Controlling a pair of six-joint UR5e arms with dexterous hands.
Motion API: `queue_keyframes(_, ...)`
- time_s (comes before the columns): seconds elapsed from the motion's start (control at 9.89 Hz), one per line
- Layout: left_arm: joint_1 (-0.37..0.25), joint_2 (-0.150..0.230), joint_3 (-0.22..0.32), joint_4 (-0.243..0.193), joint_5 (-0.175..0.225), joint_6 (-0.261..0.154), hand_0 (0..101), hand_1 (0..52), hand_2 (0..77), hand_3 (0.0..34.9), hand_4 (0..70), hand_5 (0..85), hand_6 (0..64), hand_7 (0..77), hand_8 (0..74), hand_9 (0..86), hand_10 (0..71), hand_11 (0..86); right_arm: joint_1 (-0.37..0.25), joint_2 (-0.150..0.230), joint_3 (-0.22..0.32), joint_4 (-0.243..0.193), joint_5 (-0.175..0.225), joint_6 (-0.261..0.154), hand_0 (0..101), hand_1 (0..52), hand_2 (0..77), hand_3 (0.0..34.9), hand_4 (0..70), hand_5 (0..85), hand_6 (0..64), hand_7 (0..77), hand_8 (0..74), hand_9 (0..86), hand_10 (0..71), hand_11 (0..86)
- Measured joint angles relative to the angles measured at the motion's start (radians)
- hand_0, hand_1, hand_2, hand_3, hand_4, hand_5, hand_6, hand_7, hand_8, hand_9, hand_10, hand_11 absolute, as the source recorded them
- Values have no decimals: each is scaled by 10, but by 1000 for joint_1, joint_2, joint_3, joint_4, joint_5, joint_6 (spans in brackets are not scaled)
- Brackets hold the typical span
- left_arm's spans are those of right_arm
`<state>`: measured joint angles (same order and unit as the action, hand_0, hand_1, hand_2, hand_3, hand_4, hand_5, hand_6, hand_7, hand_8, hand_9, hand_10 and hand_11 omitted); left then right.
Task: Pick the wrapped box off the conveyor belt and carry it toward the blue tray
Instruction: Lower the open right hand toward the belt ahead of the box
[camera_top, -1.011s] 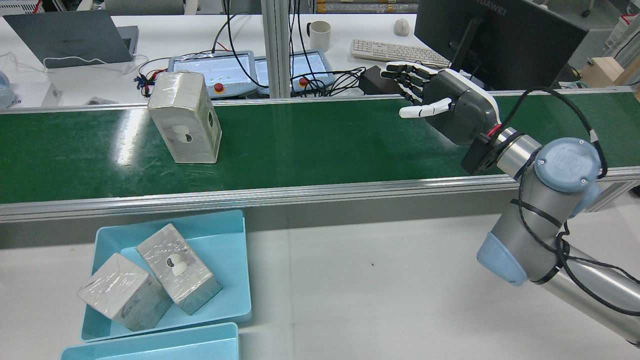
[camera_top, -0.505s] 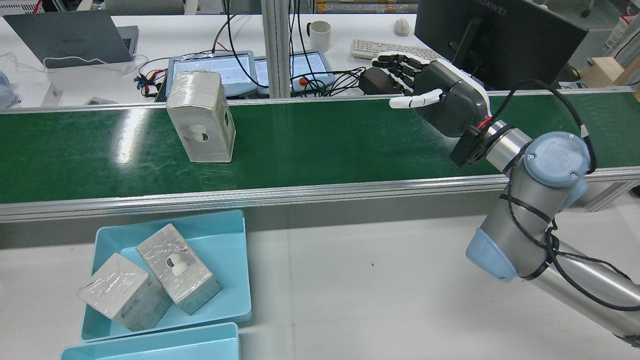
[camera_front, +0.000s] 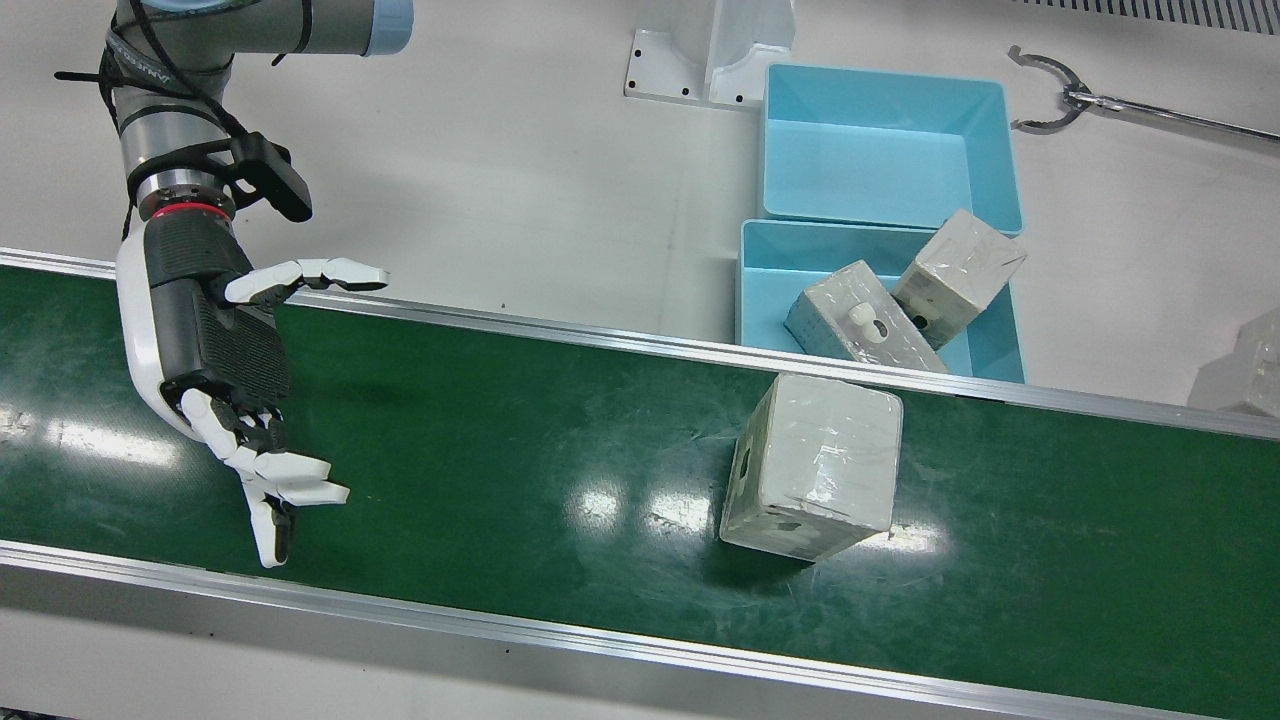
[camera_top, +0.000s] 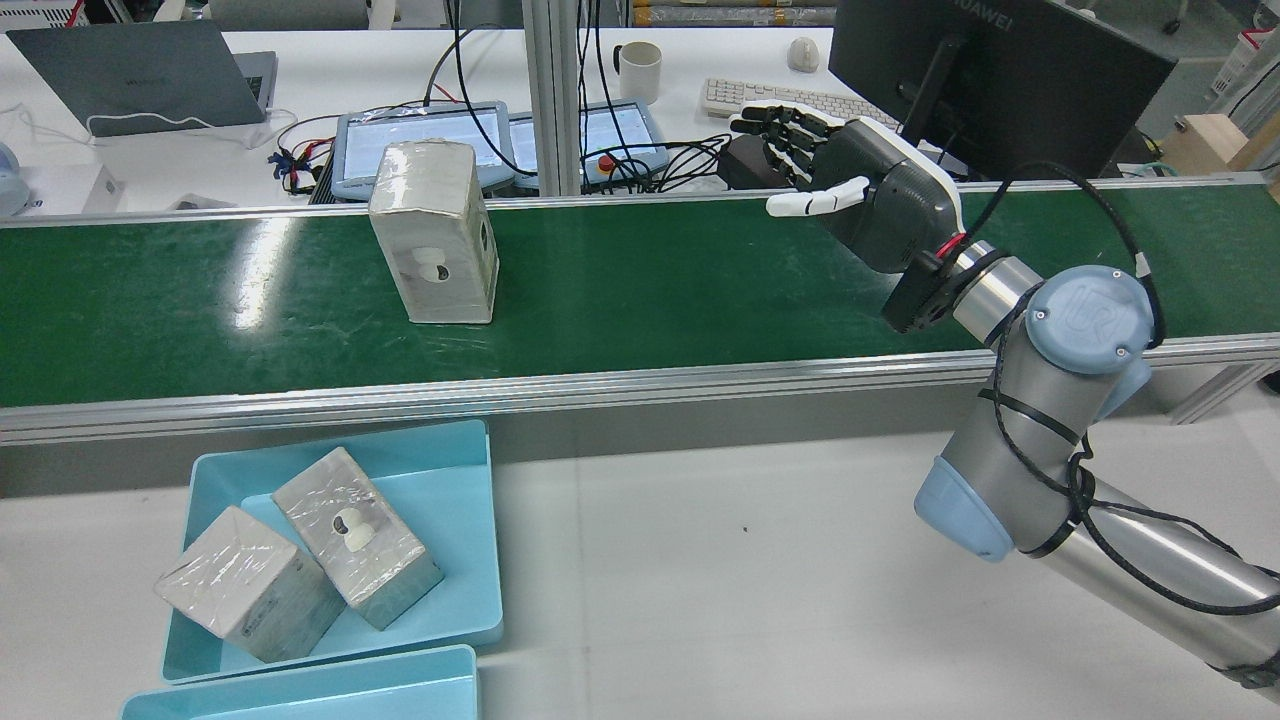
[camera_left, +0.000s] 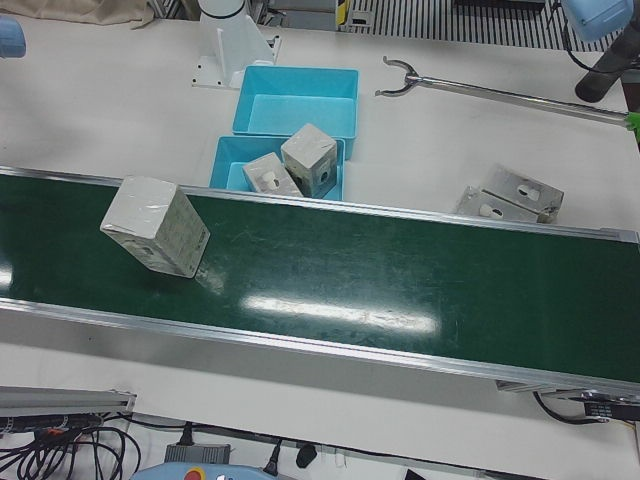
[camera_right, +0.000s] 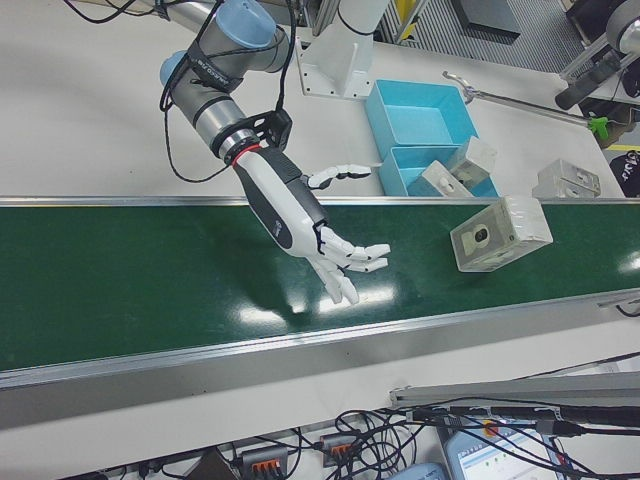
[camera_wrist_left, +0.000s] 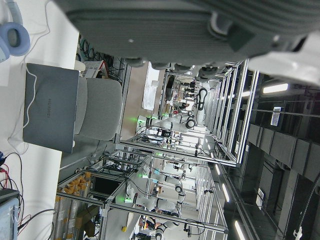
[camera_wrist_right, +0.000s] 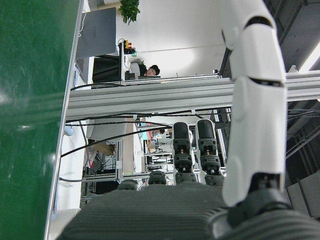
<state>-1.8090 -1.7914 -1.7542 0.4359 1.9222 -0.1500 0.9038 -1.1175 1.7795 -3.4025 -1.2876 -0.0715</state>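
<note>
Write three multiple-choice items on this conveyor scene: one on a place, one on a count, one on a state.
1. Where is the wrapped box that is outside the trays?
A. on the green belt
B. on the white table
C. in the right hand

2. How many wrapped boxes lie in the nearer blue tray?
A. none
B. two
C. four

3. How is the right hand?
A. shut on the box
B. open over the belt
C. resting in the tray

Answers:
1 A, it stands upright on the belt.
2 B, two lie side by side.
3 B, fingers spread, holding nothing.
</note>
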Motion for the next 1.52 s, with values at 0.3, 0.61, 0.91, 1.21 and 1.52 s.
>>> queue_keyframes(0.3, 0, 0, 0, 0, 0, 0, 0, 0, 5, 0, 0, 11, 0, 5, 5, 0, 5, 0, -12, 2, -29, 43, 1, 1, 485, 136, 164, 45, 153, 245, 49, 213, 5, 33, 0, 16)
queue_keyframes(0.61, 0, 0, 0, 0, 0, 0, 0, 0, 5, 0, 0, 11, 0, 5, 5, 0, 5, 0, -25, 2, -33, 49, 1, 1, 483, 153, 169, 45, 153, 245, 55, 218, 5, 38, 0, 16)
queue_keyframes(0.91, 0, 0, 0, 0, 0, 0, 0, 0, 5, 0, 0, 11, 0, 5, 5, 0, 5, 0, -28, 2, -33, 49, 1, 0, 484, 153, 169, 61, 153, 245, 60, 224, 5, 38, 0, 16)
queue_keyframes(1.21, 0, 0, 0, 0, 0, 0, 0, 0, 5, 0, 0, 11, 0, 5, 5, 0, 0, 0, -30, 2, -31, 49, 1, 0, 484, 153, 169, 66, 153, 245, 60, 229, 5, 38, 0, 16)
queue_keyframes(1.52, 0, 0, 0, 0, 0, 0, 0, 0, 11, 0, 0, 11, 0, 5, 5, 0, 5, 0, -32, 2, -33, 49, 1, 0, 483, 158, 180, 72, 153, 245, 60, 224, 5, 38, 0, 16)
